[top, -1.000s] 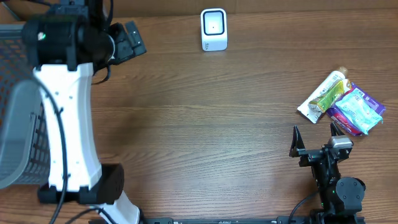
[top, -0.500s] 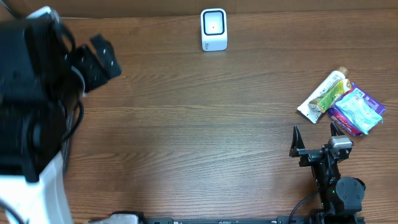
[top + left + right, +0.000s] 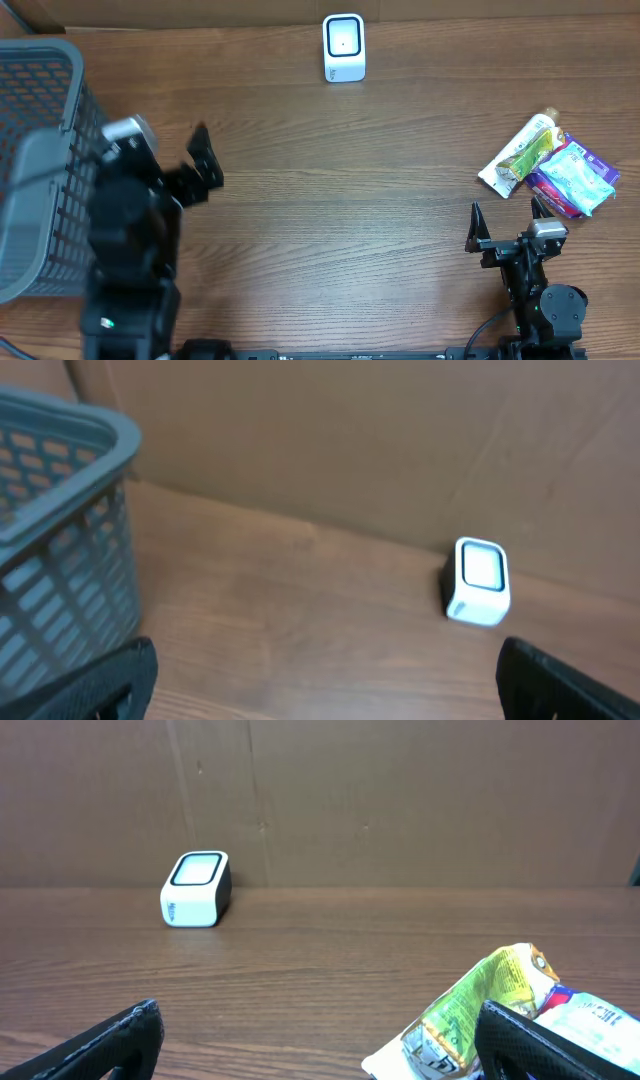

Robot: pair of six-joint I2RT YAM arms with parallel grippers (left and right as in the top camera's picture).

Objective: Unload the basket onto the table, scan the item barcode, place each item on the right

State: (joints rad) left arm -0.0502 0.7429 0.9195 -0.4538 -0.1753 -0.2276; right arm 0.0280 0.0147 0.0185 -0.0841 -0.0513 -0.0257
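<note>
Judging both hands to be wide open and empty, we see the left hand [image 3: 207, 160] just beside the grey basket [image 3: 45, 60] and the right hand [image 3: 506, 220] low at the near edge of the counter [image 3: 350, 210]. The likely items, a green-yellow pouch [image 3: 522, 150] and a blue-white packet [image 3: 573, 178], lie at the right side just beyond the right hand. They touch and partly overlap. The white scanner [image 3: 343, 47] stands at the far edge, well apart from them.

We think the overlap is the main hazard: closing on one packet could drag or pinch the other along with it. Both lie flat and look crinkly, so the fingers might scrape the counter or slip off a thin edge.

We cannot see a barcode on either item. If it faces down, we could bring the wrong side to the scanner and get no read. The scanner looks small and light, so a careless approach could knock it over. If the left arm swings outward, it could strike the basket wall.
</note>
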